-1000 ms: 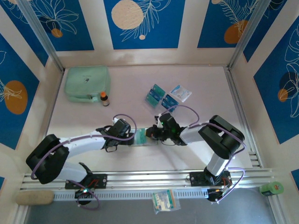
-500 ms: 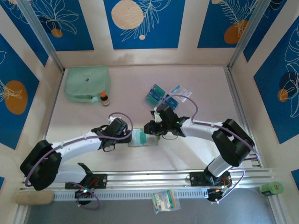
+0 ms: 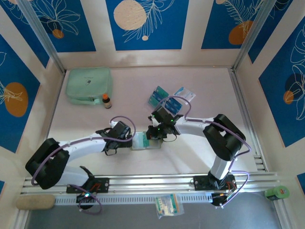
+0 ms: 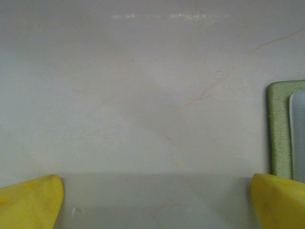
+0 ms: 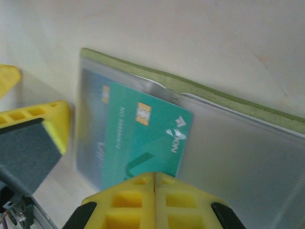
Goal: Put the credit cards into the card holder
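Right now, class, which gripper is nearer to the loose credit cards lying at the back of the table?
Right. The right gripper sits just in front of the loose credit cards, over the card holder; the left gripper is further off, at the holder's left edge.

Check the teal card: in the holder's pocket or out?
Partly in: the teal card is half under the card holder clear pocket, chip end exposed.

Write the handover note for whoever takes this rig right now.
Left gripper: open, low over the table at the card holder's left edge, holding nothing.
Right gripper: at the holder's right side; it is closed.
The holder lies open in the centre. One teal card is partly in a clear pocket, its corner out.
Left: seat that card, then load the other cards lying farther back.
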Available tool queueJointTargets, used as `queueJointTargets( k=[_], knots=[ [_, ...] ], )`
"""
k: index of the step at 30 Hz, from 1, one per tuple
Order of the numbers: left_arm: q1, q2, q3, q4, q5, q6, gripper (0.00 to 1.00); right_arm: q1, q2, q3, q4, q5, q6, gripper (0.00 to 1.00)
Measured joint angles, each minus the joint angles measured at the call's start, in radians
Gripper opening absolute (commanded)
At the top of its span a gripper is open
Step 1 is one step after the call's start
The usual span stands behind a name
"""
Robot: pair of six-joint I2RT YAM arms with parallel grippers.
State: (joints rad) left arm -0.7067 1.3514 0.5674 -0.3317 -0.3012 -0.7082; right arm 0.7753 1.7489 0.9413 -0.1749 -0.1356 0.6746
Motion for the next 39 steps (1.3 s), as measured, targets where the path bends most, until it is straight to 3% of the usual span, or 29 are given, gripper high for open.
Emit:
queueJointTargets(
  k=[16, 30, 39],
  knots=[
    [0.0, 0.013, 0.0, 0.01, -0.007, 0.009, 1.0, 0.066, 0.116, 0.134, -0.042, -0.006, -0.013, 0.0],
    [0.006, -0.089, 0.0, -0.025, -0.008, 0.006, 1.0, 0.075, 0.012, 0.114, -0.074, 0.01, -0.012, 0.0],
    [0.006, -0.055, -0.011, -0.044, -0.008, -0.002, 1.0, 0.078, 0.023, 0.088, -0.081, 0.028, -0.003, 0.0]
  ],
)
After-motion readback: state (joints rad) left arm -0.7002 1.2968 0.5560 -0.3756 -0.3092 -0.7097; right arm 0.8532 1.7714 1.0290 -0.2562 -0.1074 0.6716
